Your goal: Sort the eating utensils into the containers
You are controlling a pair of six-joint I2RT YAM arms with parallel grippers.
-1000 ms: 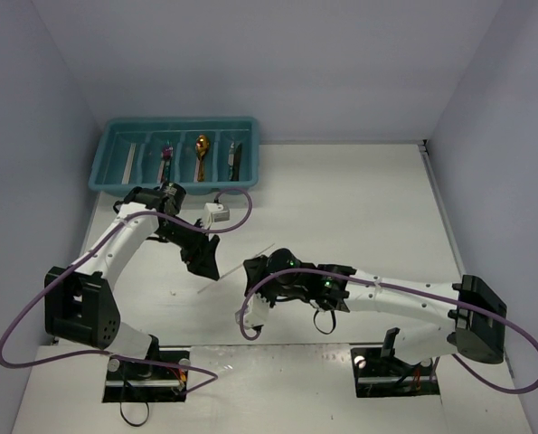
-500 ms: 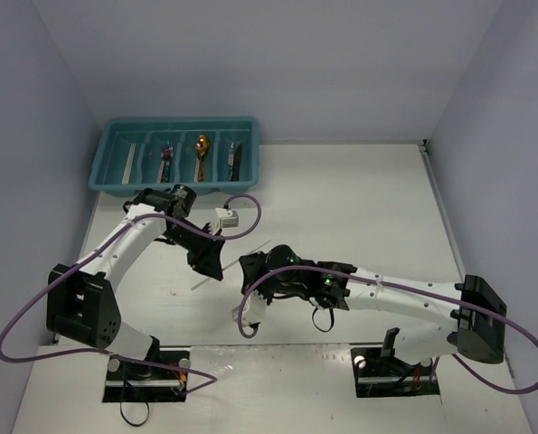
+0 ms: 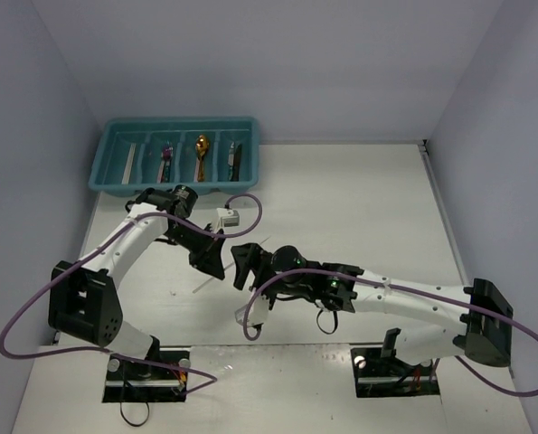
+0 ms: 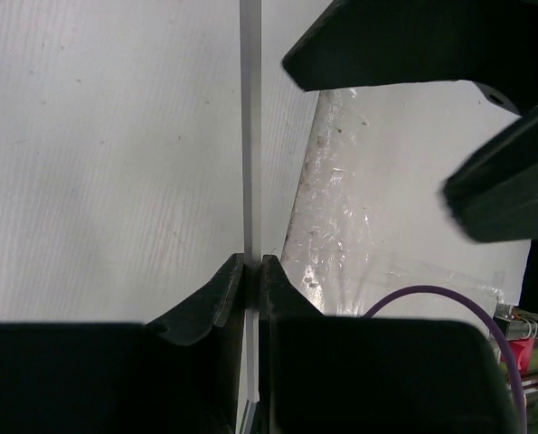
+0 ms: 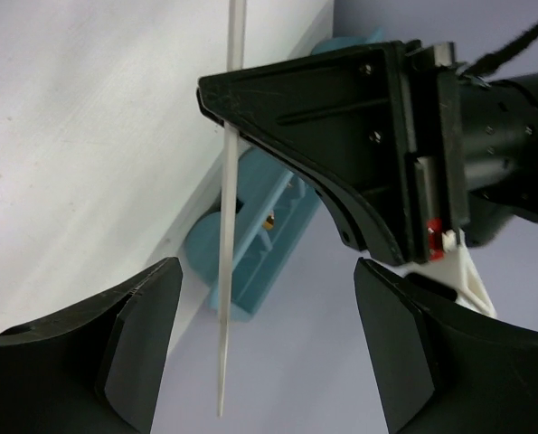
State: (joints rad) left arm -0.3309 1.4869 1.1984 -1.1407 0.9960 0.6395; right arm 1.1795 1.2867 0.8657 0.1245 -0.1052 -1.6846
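A thin white chopstick (image 3: pixel 237 262) slants above the table between the two arms. My left gripper (image 3: pixel 212 262) is shut on it; the left wrist view shows both jaws pinching the chopstick (image 4: pixel 250 136) at the left gripper's (image 4: pixel 252 260) tips. My right gripper (image 3: pixel 240 268) stands open right beside it. In the right wrist view the chopstick (image 5: pixel 230 226) passes between my right gripper's (image 5: pixel 267 271) spread fingers, touching neither. The teal tray (image 3: pixel 178 121) sits at the far left. It holds a white chopstick (image 3: pixel 127 161), a gold spoon (image 3: pixel 202 145) and a dark knife (image 3: pixel 235 158).
A crumpled clear plastic sheet (image 4: pixel 359 208) lies on the table between the arm bases. The right gripper's black fingers (image 4: pixel 413 45) crowd the left wrist view's upper right. Purple cables loop off both arms. Grey walls close in the white table on three sides.
The left gripper swung right and shut on the chopstick. The right gripper, shut on it before, has opened and let it go.
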